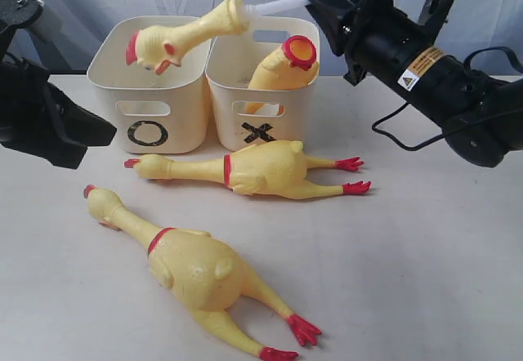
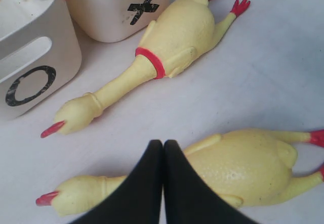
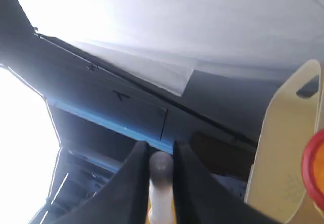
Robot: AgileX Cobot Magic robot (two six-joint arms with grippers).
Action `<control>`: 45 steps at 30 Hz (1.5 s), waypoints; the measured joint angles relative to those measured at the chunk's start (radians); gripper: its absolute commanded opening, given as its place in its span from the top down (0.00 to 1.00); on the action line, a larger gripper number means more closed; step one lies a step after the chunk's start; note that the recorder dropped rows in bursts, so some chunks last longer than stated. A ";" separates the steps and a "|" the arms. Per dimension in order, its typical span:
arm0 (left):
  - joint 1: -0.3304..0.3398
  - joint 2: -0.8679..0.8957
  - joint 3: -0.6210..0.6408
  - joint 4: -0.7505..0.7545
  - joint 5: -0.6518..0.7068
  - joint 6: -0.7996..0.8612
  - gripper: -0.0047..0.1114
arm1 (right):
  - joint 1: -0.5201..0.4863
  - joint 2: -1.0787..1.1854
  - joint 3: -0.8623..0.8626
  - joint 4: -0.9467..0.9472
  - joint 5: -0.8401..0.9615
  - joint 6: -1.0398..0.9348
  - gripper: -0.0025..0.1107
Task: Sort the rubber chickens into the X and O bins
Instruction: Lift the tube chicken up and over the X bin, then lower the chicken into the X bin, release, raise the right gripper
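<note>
White table [image 1: 441, 238]: O bin [image 1: 184, 104] and X bin [image 1: 298, 108] stand side by side at the back. One rubber chicken [image 1: 261, 169] lies just before them, feet right. Second chicken [image 1: 200, 267] lies diagonally in front, apart.

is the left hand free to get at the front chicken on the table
Probably yes: the left hand, shut and empty, hangs over that chicken with nothing between them; it must open first.

Closed left gripper [image 2: 163, 145] above chicken [image 2: 243, 165], X bin [image 2: 96, 16] beyond
</note>
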 measured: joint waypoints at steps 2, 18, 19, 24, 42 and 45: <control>0.000 0.000 0.000 0.000 0.000 0.000 0.96 | 0.000 -0.005 0.000 0.043 0.009 -0.016 0.99; 0.000 0.000 0.000 0.000 0.000 0.000 0.96 | 0.000 -0.006 -0.074 0.244 0.189 -0.504 0.99; 0.000 0.000 0.000 0.000 0.000 0.000 0.96 | 0.000 -0.006 -0.091 0.244 0.210 -0.537 0.99; 0.000 0.000 0.000 0.000 0.000 0.000 0.96 | 0.000 -0.006 -0.215 0.242 0.362 -0.741 0.99; 0.000 0.000 0.000 0.004 0.000 0.000 0.96 | 0.085 0.219 -0.495 0.186 0.591 -1.019 0.99; 0.000 0.000 0.000 0.004 0.000 0.000 0.96 | 0.091 0.227 -0.501 0.114 0.603 -1.056 0.98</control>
